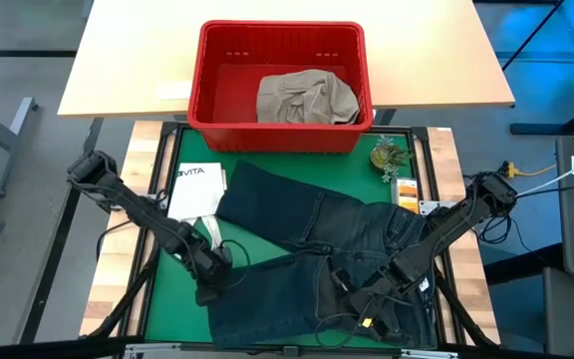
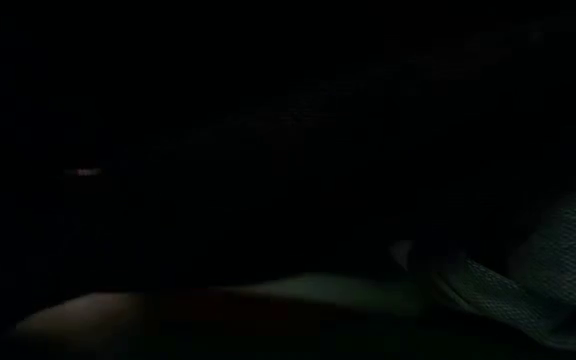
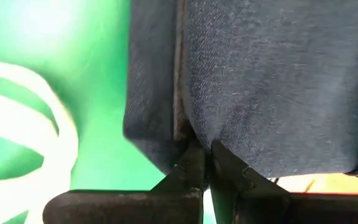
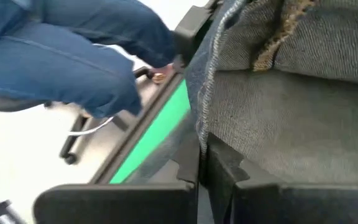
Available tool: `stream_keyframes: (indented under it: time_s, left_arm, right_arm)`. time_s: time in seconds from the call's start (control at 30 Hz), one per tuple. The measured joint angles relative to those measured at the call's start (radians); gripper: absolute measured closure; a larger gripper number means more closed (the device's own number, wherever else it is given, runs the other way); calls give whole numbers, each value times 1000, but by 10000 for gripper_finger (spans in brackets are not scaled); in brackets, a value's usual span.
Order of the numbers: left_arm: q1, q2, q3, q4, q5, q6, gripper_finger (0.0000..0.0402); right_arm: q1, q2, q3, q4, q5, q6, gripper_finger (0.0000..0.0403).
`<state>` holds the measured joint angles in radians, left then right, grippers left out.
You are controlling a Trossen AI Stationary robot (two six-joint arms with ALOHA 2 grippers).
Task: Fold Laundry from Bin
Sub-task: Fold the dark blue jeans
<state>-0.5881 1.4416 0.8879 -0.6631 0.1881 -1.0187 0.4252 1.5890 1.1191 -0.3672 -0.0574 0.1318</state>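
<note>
Dark blue denim jeans (image 1: 307,239) lie spread on the green mat (image 1: 172,299), their two legs reaching toward the table's left. My left gripper (image 1: 210,289) is shut on the left end of the near leg. My right gripper (image 1: 355,302) is shut on the jeans further right, near the front edge. A khaki garment (image 1: 305,98) lies inside the red bin (image 1: 199,75) at the far side. In the low view, dark cloth close to the lens hides almost everything. My left gripper pinches the end edge of the near leg (image 3: 194,138) between its two fingers, right beside the side seam (image 3: 179,93). The fingers come steeply from above. One layer or several, I cannot tell. My right gripper pinches an edge of the denim (image 4: 199,127) between its two fingers, slanting down from the table's right side. The cloth's paler inner side (image 4: 291,118) lies over the fingers and shows a frayed tan edge (image 4: 278,34).
A white tote bag (image 1: 195,189) lies on the mat at the left, and its loop handle (image 3: 36,124) lies close to my left gripper. A small green plant (image 1: 387,155) stands at the mat's far right corner. A person in blue cloth (image 4: 73,56) shows beyond the table.
</note>
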Motion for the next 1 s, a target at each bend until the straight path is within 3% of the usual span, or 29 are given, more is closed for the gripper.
stream_keyframes:
  time_s: [0.27, 0.37, 0.7, 0.83, 1.0]
  left_arm:
    - [-83, -1, 1, -60, -105, -127, 401]
    - [-100, -1, 0, -71, -122, -150, 401]
    - [-125, -1, 0, -147, -123, -239, 401]
    - [-116, -1, 0, -143, -123, -240, 401]
    - [-106, -1, 0, -141, -135, -256, 399]
  right_arm:
    - [-1, 0, 0, 0, 99, 0, 378]
    - [1, 0, 0, -5, 70, 22, 350]
    - [1, 0, 8, -43, -37, 161, 201]
    - [1, 0, 52, -30, -65, 185, 176]
    - [9, 6, 74, 35, 59, 240, 177]
